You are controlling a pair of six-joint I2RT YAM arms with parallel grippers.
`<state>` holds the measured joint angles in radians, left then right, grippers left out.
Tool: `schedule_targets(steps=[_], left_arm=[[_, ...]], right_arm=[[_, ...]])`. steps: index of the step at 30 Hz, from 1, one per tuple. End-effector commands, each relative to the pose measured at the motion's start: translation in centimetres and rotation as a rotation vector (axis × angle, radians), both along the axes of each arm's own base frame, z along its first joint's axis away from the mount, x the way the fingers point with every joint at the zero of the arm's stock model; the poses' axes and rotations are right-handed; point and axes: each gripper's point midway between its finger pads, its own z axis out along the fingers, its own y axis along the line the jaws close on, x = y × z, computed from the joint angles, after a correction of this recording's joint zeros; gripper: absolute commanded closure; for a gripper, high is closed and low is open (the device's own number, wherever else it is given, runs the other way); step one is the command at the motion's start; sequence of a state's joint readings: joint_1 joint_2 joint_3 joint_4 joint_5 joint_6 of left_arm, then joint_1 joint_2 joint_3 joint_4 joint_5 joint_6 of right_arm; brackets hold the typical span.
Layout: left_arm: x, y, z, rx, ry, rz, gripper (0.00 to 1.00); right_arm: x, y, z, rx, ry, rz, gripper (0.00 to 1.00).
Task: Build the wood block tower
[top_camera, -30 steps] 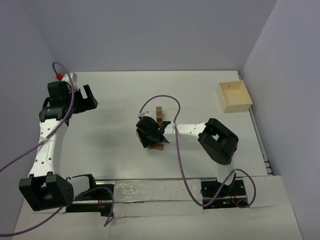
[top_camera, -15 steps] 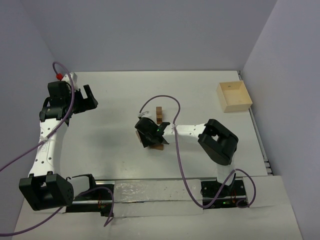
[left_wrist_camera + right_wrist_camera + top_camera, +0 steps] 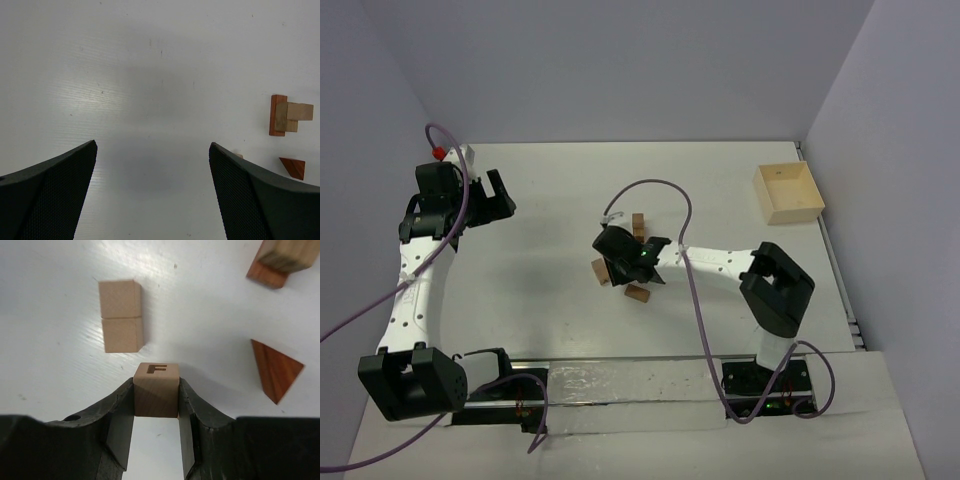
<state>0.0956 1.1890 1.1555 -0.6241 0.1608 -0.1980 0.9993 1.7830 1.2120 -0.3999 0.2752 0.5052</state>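
Item: lettered cube [image 3: 156, 402], pale wood, stamped F; my right gripper [image 3: 156, 386] clasps its two flat sides. Light, rigid and smooth, so I judge opposite faces the best hold. Part-built tower [image 3: 280, 262] at one o'clock, wedge [image 3: 276, 369] at three, paired cubes [image 3: 121, 315] at eleven. My left gripper [image 3: 152, 146] gapes, empty.

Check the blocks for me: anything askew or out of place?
Only the started stack: its pale block sticks out sideways past the reddish bar. The F cube sits square in the right gripper.
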Motion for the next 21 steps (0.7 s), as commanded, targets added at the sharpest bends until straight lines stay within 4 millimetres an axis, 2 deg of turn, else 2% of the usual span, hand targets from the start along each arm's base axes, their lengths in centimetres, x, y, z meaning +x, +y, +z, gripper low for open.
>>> schedule_targets(steps=[1, 4, 6, 10, 21], left_arm=[[1.2, 0.6, 1.6, 0.020, -0.052, 0.010, 0.01], [1.5, 0.7, 1.8, 0.014, -0.057, 0.017, 0.01], [1.5, 0.5, 1.7, 0.008, -0.056, 0.014, 0.01], [1.5, 0.6, 1.5, 0.012, -0.060, 0.017, 0.01], [1.0, 0.8, 1.6, 0.029, -0.074, 0.018, 0.01]], right_arm=[[3.0, -0.8, 7.8, 0.102, -0.116, -0.107, 1.00], [4.9, -2.0, 8.4, 0.108, -0.050, -0.169, 1.00], [5.3, -2.9, 8.4, 0.086, -0.001, -0.194, 1.00], [6.7, -4.1, 8.4, 0.085, -0.010, -0.244, 1.00], [9.2, -4.1, 7.3, 0.077, -0.032, -0.308, 1.00]])
